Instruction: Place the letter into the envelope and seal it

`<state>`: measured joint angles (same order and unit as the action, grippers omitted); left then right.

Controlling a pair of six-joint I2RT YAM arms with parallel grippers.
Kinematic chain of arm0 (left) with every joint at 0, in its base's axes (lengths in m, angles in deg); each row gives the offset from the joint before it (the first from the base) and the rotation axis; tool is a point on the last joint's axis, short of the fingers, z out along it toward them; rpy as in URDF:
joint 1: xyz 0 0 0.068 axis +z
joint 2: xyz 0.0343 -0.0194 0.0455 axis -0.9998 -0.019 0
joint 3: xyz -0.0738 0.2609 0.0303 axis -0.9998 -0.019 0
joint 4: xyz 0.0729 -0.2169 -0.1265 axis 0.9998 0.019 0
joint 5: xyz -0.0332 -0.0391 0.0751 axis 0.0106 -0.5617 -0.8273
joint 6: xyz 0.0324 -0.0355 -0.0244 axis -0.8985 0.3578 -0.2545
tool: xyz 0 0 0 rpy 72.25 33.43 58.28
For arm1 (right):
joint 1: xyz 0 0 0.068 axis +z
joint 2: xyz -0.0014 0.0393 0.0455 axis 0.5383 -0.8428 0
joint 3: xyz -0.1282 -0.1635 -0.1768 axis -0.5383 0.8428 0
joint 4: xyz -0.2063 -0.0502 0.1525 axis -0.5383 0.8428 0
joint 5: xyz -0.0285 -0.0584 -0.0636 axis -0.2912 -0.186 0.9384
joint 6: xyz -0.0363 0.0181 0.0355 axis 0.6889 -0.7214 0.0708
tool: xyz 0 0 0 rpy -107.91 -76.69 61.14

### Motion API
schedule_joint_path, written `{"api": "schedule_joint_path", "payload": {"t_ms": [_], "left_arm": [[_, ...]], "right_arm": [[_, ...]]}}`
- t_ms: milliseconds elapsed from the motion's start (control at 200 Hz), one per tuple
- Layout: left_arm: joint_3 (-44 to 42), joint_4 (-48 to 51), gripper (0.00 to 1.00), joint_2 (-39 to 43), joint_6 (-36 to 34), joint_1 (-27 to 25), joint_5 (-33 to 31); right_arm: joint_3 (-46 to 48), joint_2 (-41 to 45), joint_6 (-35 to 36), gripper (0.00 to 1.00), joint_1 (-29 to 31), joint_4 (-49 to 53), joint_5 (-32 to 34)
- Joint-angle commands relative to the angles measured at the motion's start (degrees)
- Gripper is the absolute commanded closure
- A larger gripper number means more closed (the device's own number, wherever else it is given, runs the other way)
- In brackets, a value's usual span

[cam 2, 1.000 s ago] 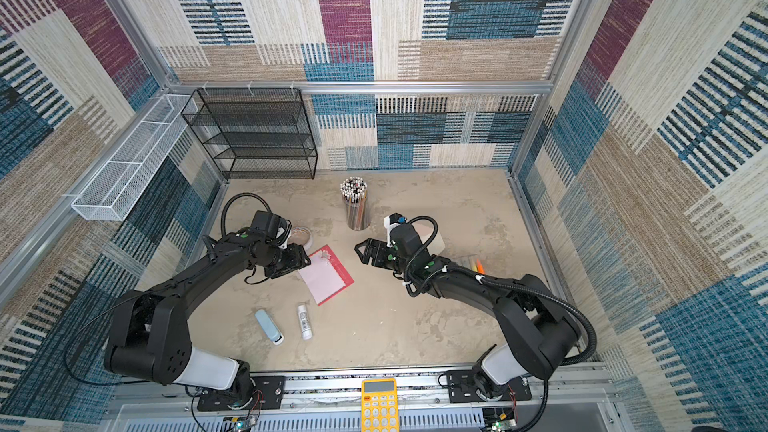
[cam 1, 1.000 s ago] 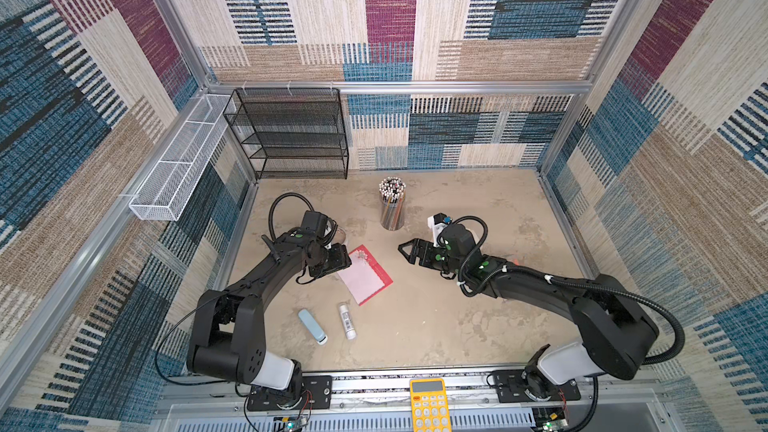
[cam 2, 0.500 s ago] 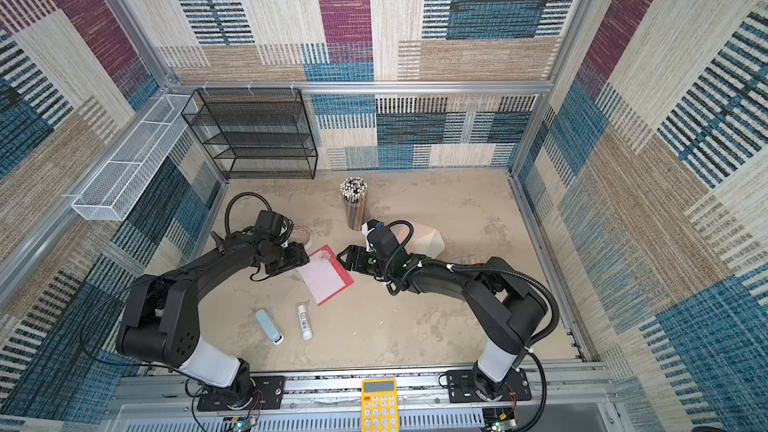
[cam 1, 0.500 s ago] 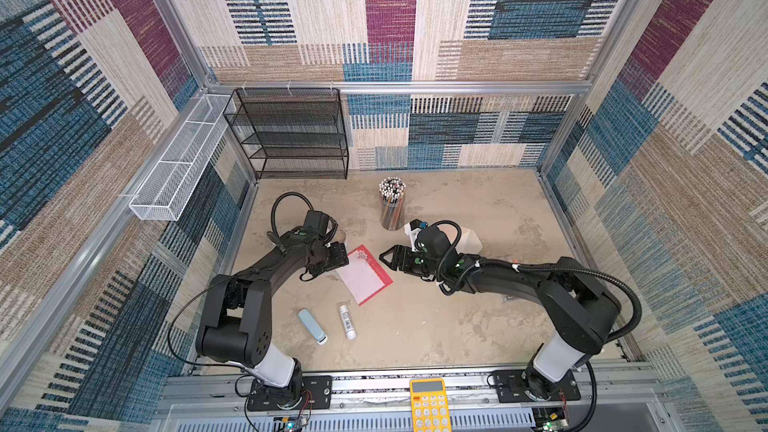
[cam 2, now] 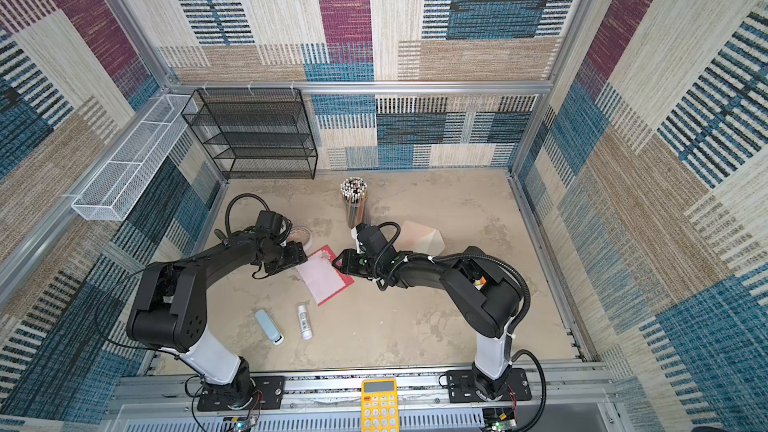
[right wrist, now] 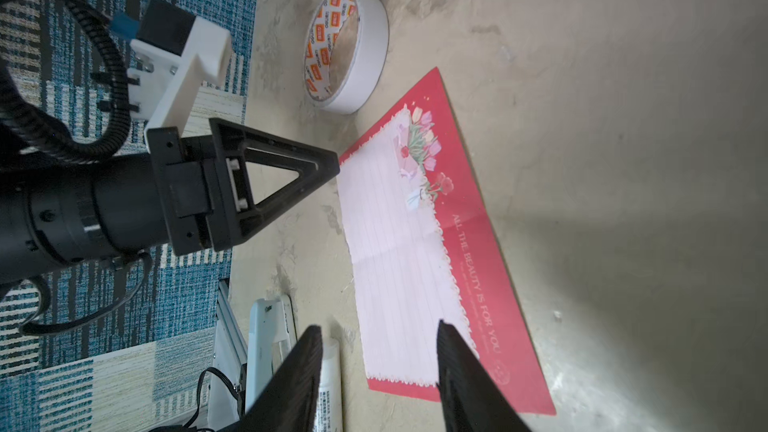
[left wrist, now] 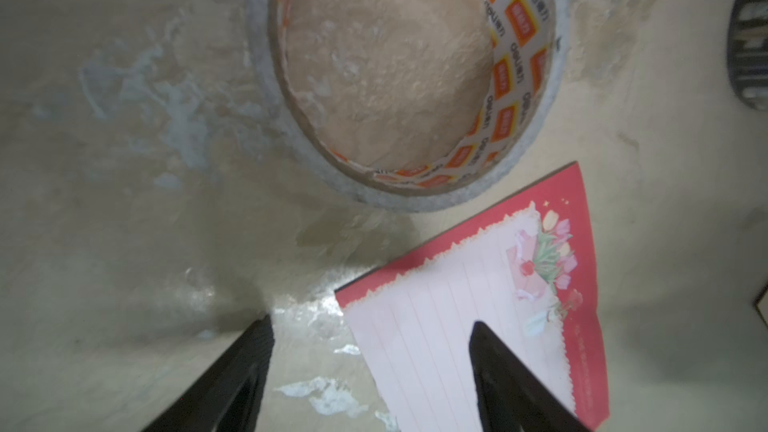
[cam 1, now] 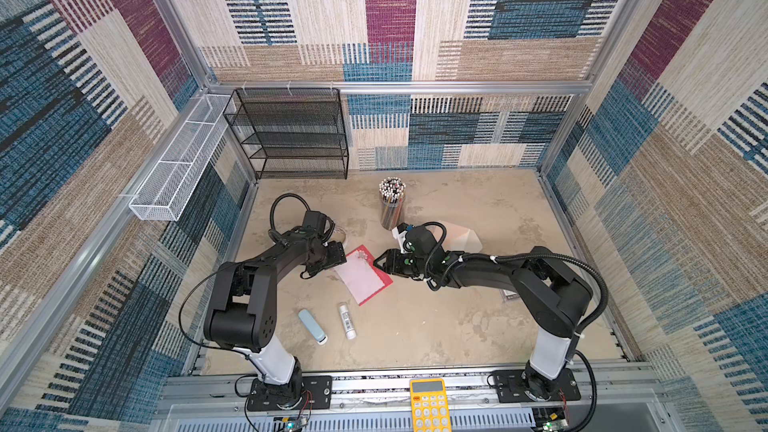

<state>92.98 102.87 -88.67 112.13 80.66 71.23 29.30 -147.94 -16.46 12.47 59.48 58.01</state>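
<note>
The letter (cam 1: pixel 361 274) (cam 2: pixel 324 276) lies open and flat on the table, pale pink lined side up inside a red border. My left gripper (cam 1: pixel 338 253) (left wrist: pixel 372 326) is open at its far left corner; one finger (left wrist: pixel 494 367) is over the paper and the other over bare table. My right gripper (cam 1: pixel 380 261) (right wrist: pixel 378 326) is open at the letter's right edge, low over the letter (right wrist: pixel 415 243), with nothing held. The peach envelope (cam 1: pixel 461 236) (cam 2: pixel 422 236) with its cream flap lies behind the right arm.
A tape roll (cam 1: pixel 340 234) (left wrist: pixel 399 76) sits just beyond the letter by the left gripper. A pencil cup (cam 1: pixel 391 203) stands behind. A glue stick (cam 1: pixel 347 321) and a pale blue stapler (cam 1: pixel 312 326) lie in front. A black mesh shelf (cam 1: pixel 291 135) stands at the back left.
My right arm has swung left from the envelope to the letter's right edge, and its jaws have narrowed. The left gripper has stayed at the letter and opened a little wider.
</note>
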Motion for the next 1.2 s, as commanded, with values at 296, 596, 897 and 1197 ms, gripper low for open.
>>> {"api": "schedule_joint_path", "payload": {"t_ms": [296,596,897,1197], "left_arm": [[0.1,-3.2,0.23,-2.4,-0.2,1.0,4.8],[-0.5,-3.9,0.24,-3.0,0.0,1.1,7.0],[-1.6,-3.7,0.25,-3.1,0.5,1.2,8.5],[-2.8,-4.6,0.28,-3.6,1.3,1.3,11.0]], "right_arm": [[-1.8,-3.8,-0.5,0.69,0.5,-1.1,-2.1],[-3.1,-6.1,1.0,0.75,0.5,3.9,0.1],[-5.2,-9.2,3.2,0.79,0.5,10.9,2.1],[-5.9,-10.6,4.8,0.81,0.4,14.9,4.8]]}}
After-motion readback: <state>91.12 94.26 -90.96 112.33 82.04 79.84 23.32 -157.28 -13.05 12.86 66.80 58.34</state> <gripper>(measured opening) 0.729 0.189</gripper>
